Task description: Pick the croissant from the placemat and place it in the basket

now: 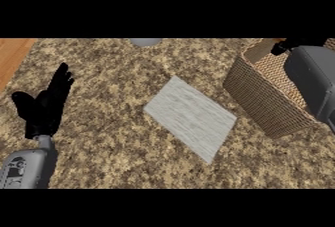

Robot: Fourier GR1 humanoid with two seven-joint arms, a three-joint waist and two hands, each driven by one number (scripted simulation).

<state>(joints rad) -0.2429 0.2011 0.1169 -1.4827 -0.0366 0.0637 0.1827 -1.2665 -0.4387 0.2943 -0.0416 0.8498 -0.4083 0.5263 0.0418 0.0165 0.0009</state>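
The flat pale-grey rectangular placemat [190,116] lies bare. The right hand [282,46] reaches over the woven wicker basket [262,95] — its fingers' state can't be told. The left hand [43,106] rests — fingers relaxed.

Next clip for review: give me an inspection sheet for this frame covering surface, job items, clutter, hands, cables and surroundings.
Surface: speckled brown granite counter.
Job's things: pale grey rectangular placemat lies flat mid-counter with nothing on it; woven wicker basket stands at the right; no croissant seen.
Clutter: a grey rounded object at the far edge, cut off by the frame.
Hands: black left hand open, fingers up, resting at the left; black right hand reaches over the basket, mostly hidden behind its grey forearm, fingers unclear.
Cables: nothing seen.
Surroundings: strip of orange-brown wood at the upper left.
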